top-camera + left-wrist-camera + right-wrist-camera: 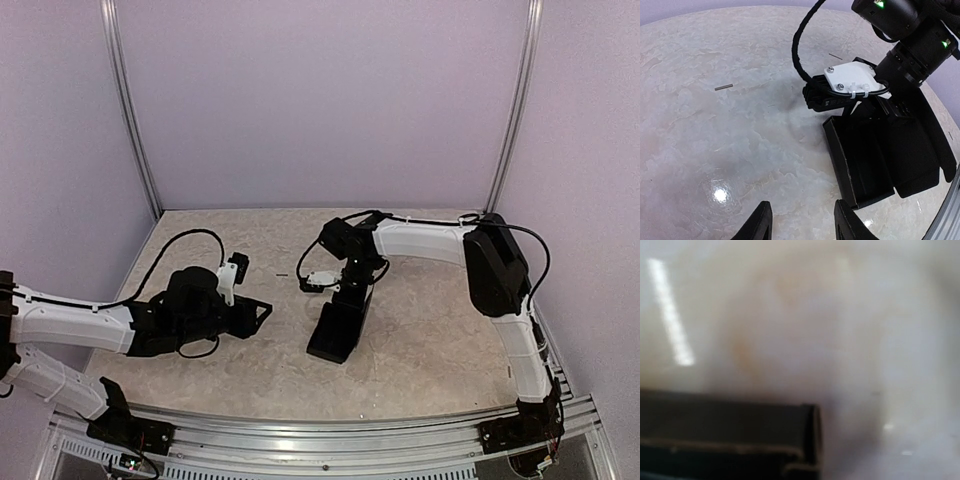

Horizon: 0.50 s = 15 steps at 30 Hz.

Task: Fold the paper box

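Showing the right gripper (349, 292) closed at the far end of the paper box (335, 335), mid-table (430, 345).
The left gripper (800, 220) hovers open (clear of the box), nearer the left edge.

Lab test cell; plain lilac walls (320, 100), aluminium framing (130, 120).

table (440, 340): pale marbled | on it: paper box (338, 330), small stick (723, 87)
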Each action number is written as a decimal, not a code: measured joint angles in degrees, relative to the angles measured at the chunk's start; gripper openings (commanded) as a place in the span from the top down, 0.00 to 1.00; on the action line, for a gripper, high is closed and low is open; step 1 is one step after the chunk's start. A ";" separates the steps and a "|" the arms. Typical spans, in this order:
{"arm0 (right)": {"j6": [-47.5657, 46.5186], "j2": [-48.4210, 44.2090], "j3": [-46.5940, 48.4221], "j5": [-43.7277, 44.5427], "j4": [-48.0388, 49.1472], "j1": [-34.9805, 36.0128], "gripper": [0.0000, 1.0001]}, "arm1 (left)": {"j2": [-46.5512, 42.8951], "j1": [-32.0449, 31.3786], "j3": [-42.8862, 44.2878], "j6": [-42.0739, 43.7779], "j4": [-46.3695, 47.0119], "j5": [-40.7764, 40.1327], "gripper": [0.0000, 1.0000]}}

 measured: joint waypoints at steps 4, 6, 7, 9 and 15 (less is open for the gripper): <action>1.36 0.11 0.17 6.97 1.81 0.72 1.00 | 2.01 -0.17 0.00 -0.61 0.81 0.24 0.58; 1.68 0.17 -0.22 13.09 3.69 1.46 1.00 | 3.45 -0.39 0.00 -0.98 1.27 0.48 0.58; 1.68 0.17 -0.61 15.63 4.55 1.81 1.00 | 4.11 -0.52 0.00 -1.14 1.51 0.57 0.58; 1.51 0.11 -1.70 20.92 6.71 2.84 1.00 | 5.01 -0.68 0.00 -1.38 1.84 0.94 0.58; 1.31 0.09 -2.56 26.34 8.76 4.11 0.90 | 5.88 -0.68 0.00 -1.40 2.12 1.55 0.58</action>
